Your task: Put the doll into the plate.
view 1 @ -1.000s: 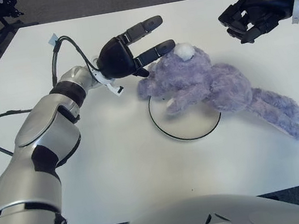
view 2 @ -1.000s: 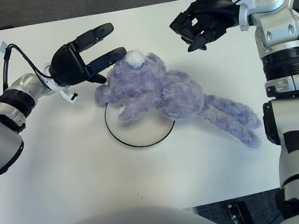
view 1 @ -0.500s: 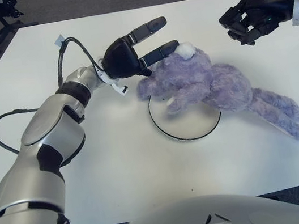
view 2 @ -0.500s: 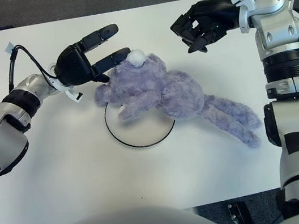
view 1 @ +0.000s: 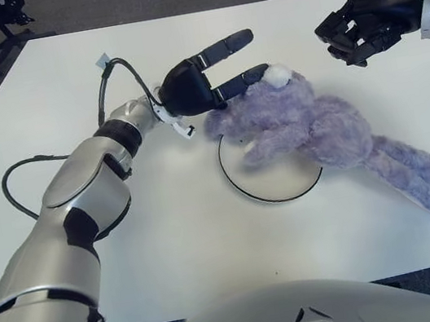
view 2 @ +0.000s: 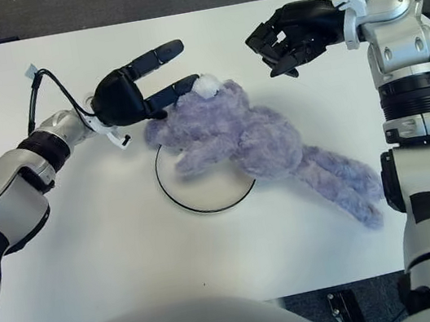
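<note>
While the doll point(view 1: 307, 117) sprawls half across the plate point(view 1: 273, 188), ears trailing right, the open, empty left hand point(view 1: 215, 86) touches its rump; the curled right hand point(view 1: 361, 21) hovers beyond.

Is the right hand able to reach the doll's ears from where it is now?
Probably yes. The right hand hangs above the table beyond the doll, fingers curled and holding nothing. Nothing stands between it and the ears, which trail off the plate on its side.

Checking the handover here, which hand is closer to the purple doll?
Left. The left hand is at the doll's rump, fingers extended over it. The right hand shows up and right of it, apart.
</note>
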Available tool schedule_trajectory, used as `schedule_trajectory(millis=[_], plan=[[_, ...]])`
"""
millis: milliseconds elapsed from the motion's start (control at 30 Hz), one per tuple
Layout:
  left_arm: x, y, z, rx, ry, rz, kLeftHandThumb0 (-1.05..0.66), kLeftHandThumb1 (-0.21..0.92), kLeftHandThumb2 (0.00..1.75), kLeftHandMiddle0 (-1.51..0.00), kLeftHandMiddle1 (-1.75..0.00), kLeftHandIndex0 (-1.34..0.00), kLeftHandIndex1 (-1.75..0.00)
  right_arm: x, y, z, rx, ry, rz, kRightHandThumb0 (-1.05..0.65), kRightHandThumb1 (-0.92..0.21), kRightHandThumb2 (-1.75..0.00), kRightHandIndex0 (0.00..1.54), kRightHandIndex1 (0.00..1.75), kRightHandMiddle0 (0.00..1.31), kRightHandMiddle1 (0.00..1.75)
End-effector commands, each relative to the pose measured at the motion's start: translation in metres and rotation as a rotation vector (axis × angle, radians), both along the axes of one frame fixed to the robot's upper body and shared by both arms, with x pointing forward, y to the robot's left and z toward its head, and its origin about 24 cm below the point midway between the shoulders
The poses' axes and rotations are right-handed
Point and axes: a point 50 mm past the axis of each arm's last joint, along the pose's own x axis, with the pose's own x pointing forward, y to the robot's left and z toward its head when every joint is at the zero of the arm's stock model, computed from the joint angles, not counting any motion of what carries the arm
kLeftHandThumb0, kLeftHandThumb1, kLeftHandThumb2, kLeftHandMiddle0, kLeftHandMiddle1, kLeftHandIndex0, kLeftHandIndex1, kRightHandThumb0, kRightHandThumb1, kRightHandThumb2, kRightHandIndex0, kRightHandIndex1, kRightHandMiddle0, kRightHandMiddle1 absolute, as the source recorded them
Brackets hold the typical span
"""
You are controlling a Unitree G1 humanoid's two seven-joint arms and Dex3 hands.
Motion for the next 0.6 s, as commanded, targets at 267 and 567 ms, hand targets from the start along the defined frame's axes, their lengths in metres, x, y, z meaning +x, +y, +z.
schedule_trajectory(millis=[267, 567], plan=[[-0.012, 0.000, -0.009, 0.034, 0.205, -0.064, -0.39, 0.90, 0.01, -0.35, -0.02, -0.33, 0.00, -0.002, -0.003, 0.000, -0.015, 0.003, -0.023, -0.21, -0.85, -0.01, 0.96, 1.75, 0.86, 1.75], [-0.017, 0.000, -0.006, -0.017, 0.434, -0.093, -0.44, 0.91, 0.00, -0.39, -0.02, -0.34, -0.01, -0.002, -0.005, 0.000, -0.015, 0.002, -0.031, -0.21, -0.85, -0.01, 0.96, 1.75, 0.86, 1.75]])
